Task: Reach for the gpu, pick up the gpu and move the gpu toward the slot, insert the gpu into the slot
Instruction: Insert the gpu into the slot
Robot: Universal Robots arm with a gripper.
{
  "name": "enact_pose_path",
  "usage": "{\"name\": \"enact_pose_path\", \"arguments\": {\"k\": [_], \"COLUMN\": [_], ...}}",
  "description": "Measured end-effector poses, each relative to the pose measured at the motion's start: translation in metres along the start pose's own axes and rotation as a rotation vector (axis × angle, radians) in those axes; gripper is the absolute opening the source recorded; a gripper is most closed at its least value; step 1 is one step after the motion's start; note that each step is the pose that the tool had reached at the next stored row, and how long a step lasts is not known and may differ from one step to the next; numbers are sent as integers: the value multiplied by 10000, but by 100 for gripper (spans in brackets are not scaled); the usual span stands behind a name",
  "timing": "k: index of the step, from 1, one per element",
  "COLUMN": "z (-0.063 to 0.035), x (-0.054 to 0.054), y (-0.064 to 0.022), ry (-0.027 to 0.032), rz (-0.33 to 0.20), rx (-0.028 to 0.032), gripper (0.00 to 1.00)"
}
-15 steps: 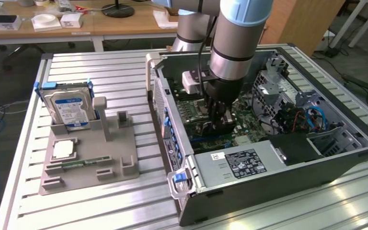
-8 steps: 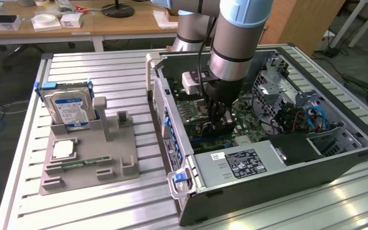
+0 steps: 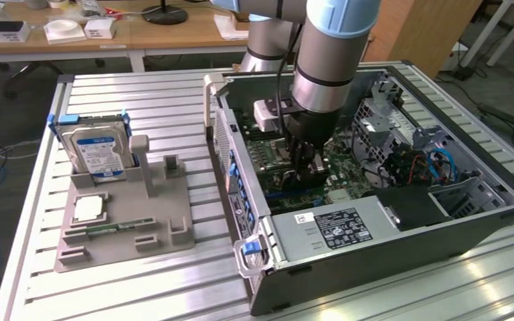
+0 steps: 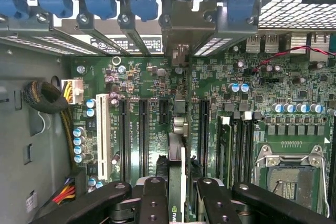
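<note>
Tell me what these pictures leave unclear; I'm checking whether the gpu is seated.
- Exterior view: the gpu's lower edge and slot, hidden behind the claw and arm inside the case.
- Wrist view: the gpu appears edge-on between the fingers; whether its connector has entered the slot cannot be seen.
- Wrist view: motherboard cut off by the picture's edge.

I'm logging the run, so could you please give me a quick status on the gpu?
Gripper shut on gpu, inside computer case. Card edge-on over motherboard slots, bracket toward rear. Nothing seen in the way.
</note>
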State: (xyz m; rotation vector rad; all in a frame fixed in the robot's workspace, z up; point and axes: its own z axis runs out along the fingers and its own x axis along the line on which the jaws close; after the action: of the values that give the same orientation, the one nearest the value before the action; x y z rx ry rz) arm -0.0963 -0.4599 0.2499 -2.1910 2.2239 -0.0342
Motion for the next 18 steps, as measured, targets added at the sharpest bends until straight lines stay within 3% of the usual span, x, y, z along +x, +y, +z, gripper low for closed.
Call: {"name": "enact_pose_path", "arguments": {"k": [18], "z": [7], "x": [-23], "y": [10], "ry": [-1], "rz": [-1], "rx": [1], "gripper": [26]}}
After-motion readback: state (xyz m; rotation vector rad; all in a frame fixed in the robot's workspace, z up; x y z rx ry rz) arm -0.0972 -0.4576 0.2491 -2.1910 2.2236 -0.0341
